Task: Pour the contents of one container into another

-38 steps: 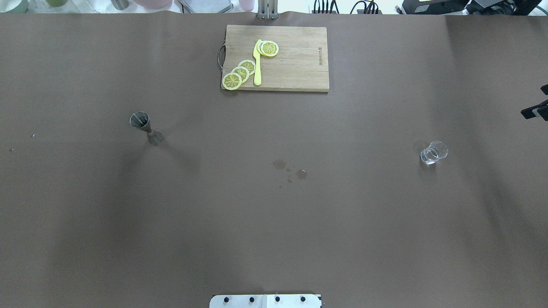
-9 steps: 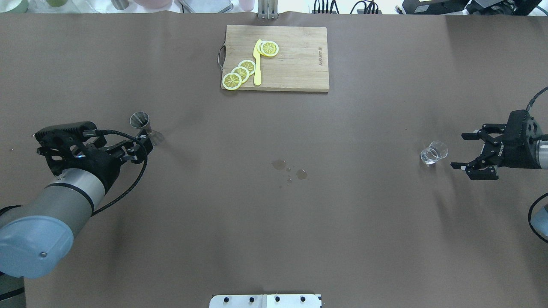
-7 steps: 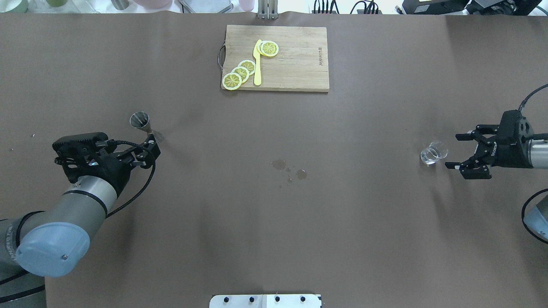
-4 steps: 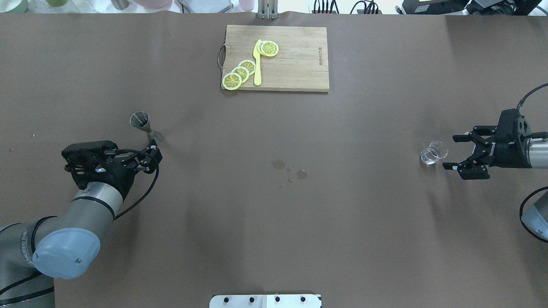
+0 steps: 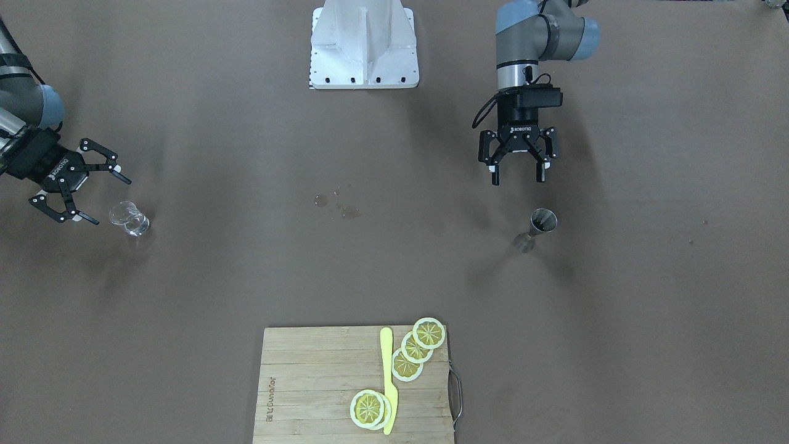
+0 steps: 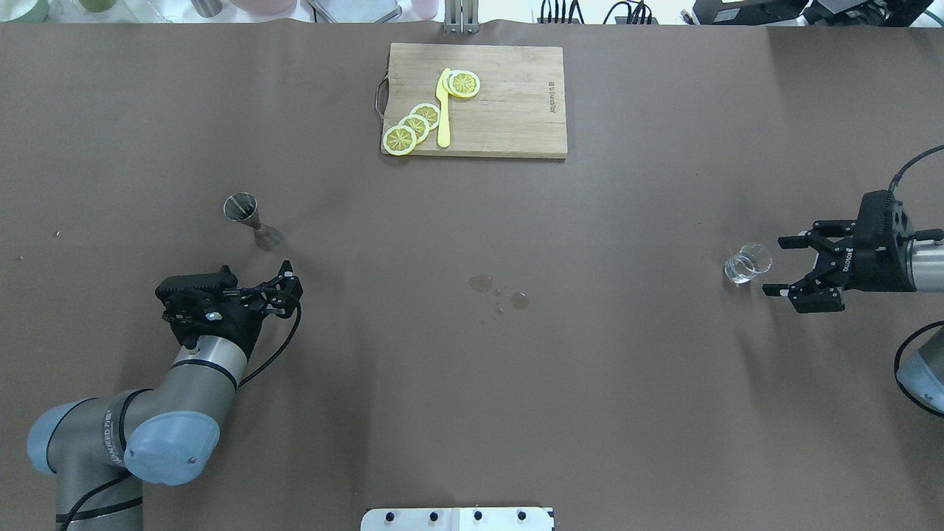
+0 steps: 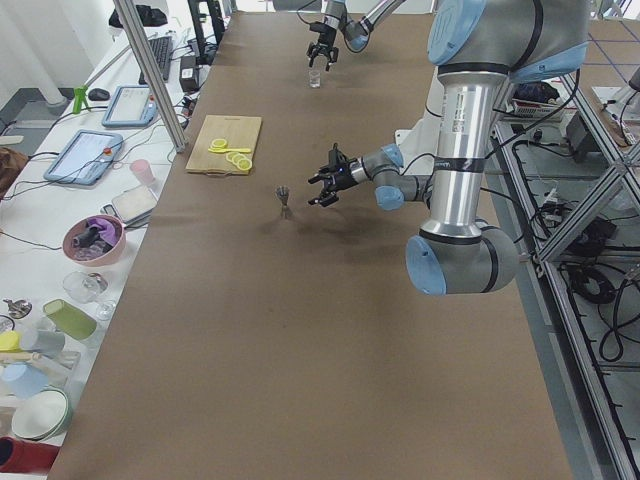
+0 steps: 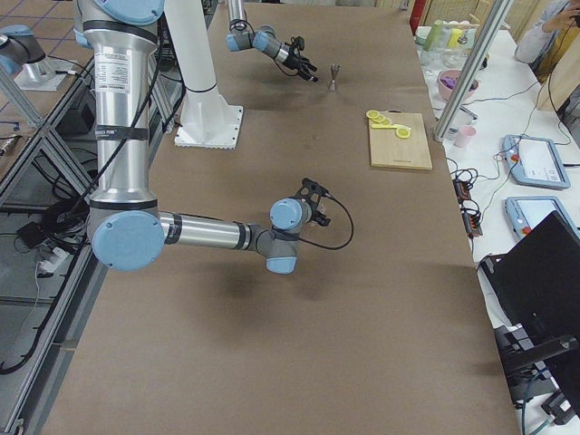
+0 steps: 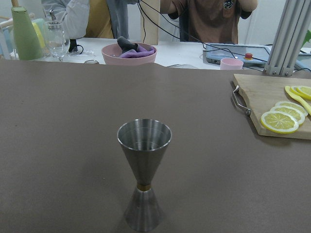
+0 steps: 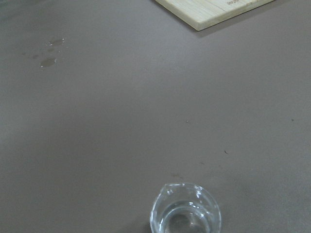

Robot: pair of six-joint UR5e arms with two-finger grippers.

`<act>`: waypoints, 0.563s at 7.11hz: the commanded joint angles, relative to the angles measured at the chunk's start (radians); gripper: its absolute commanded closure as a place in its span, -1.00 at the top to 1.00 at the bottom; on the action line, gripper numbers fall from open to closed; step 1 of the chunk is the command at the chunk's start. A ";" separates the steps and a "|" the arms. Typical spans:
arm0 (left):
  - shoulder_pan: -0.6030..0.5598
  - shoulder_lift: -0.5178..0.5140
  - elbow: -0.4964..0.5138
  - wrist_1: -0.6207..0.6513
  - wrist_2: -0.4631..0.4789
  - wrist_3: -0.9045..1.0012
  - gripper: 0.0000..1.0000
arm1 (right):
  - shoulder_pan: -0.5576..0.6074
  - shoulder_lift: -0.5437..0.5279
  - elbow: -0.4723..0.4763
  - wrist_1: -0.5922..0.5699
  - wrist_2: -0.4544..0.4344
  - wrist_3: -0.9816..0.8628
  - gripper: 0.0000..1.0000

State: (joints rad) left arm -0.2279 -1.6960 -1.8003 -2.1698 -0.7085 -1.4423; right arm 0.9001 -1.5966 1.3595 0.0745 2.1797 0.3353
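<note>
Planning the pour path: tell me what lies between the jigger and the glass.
Only a few small wet spots on the brown table, roughly midway between jigger and glass; the overhead view shows it.

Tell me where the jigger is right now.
Overhead view: the jigger stands upright on the left half of the table, just beyond the open left hand, not touching it.

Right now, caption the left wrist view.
Steel jigger upright on brown table, lemon slices on cutting board beyond.
</note>
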 commanded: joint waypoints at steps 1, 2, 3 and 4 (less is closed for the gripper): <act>-0.008 -0.004 0.039 -0.038 0.003 0.000 0.94 | 0.000 -0.002 -0.007 0.014 0.003 -0.001 1.00; -0.010 -0.016 0.062 -0.039 0.003 0.002 0.94 | 0.000 -0.002 0.003 0.015 0.003 -0.001 1.00; -0.020 -0.019 0.073 -0.038 0.012 0.000 0.94 | 0.000 -0.003 0.010 0.040 0.017 -0.001 1.00; -0.031 -0.031 0.078 -0.035 0.014 0.000 0.94 | -0.001 -0.002 -0.002 0.056 0.019 -0.004 1.00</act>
State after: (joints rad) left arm -0.2472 -1.7154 -1.7330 -2.2064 -0.6991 -1.4416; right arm 0.9002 -1.5990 1.3634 0.1095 2.1924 0.3337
